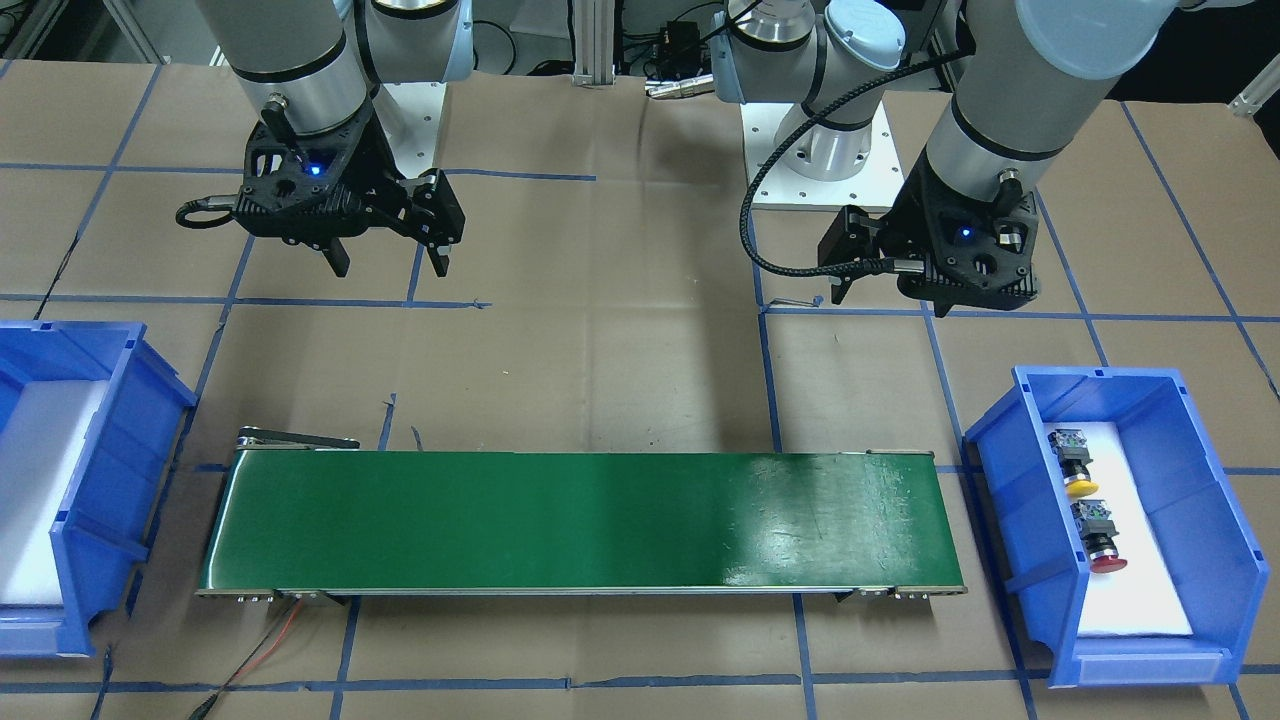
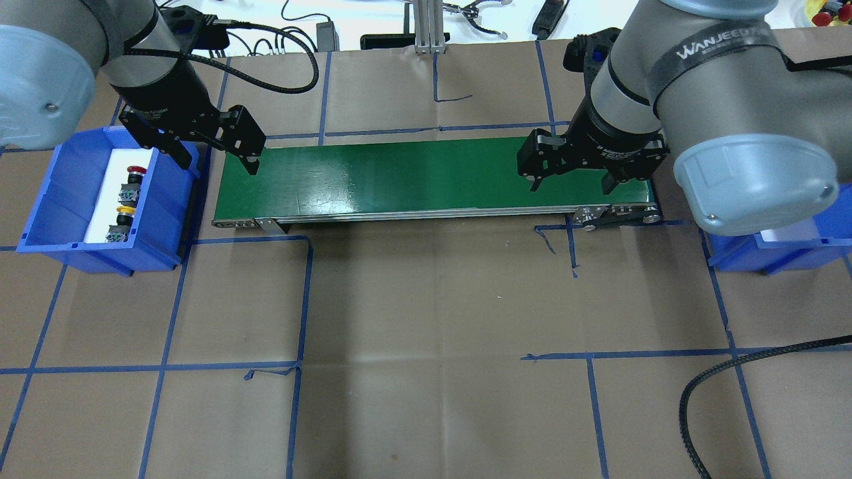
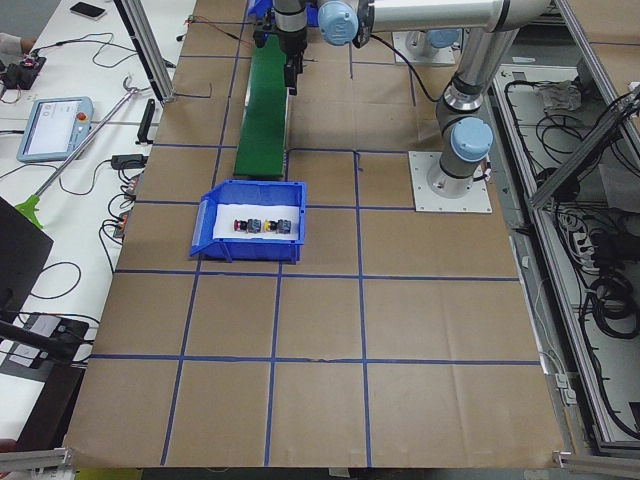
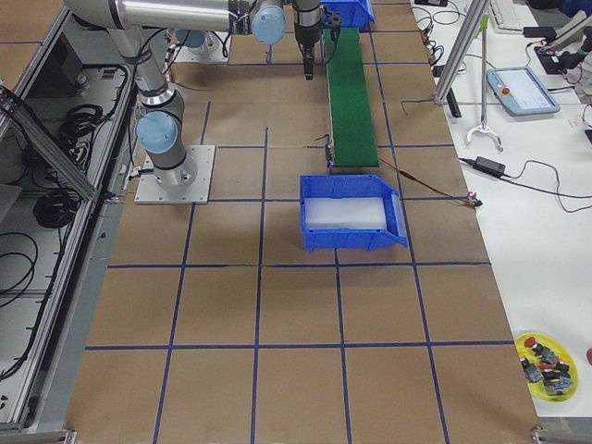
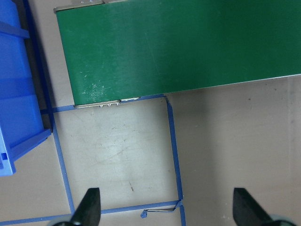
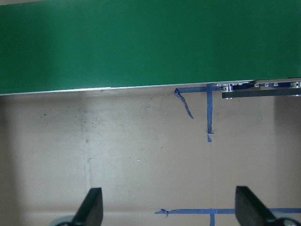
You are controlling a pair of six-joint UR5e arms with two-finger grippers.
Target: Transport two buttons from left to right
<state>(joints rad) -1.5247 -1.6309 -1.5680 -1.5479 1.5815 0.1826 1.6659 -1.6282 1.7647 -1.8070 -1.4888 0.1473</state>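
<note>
Two buttons lie in the blue bin (image 2: 40, 229) on my left, on its white pad: a red-capped one (image 2: 135, 174) and a yellow-capped one (image 2: 123, 214), each with a black body and grey rear block. The front-facing view shows the yellow button (image 1: 1075, 465) and the red button (image 1: 1098, 540) in line. My left gripper (image 2: 216, 163) hangs open and empty above the table beside the green conveyor belt's (image 2: 426, 176) left end, right of that bin. My right gripper (image 2: 572, 185) hangs open and empty near the belt's right end. Both wrist views show wide-apart fingers (image 5: 89, 207) (image 6: 91, 207) over brown paper.
A second blue bin (image 1: 130, 450) with a white pad and nothing in it stands past the belt's right end. Blue tape lines cross the brown table cover. A black cable (image 2: 732, 379) loops at the near right. A yellow dish (image 4: 548, 363) of spare parts sits at a far corner.
</note>
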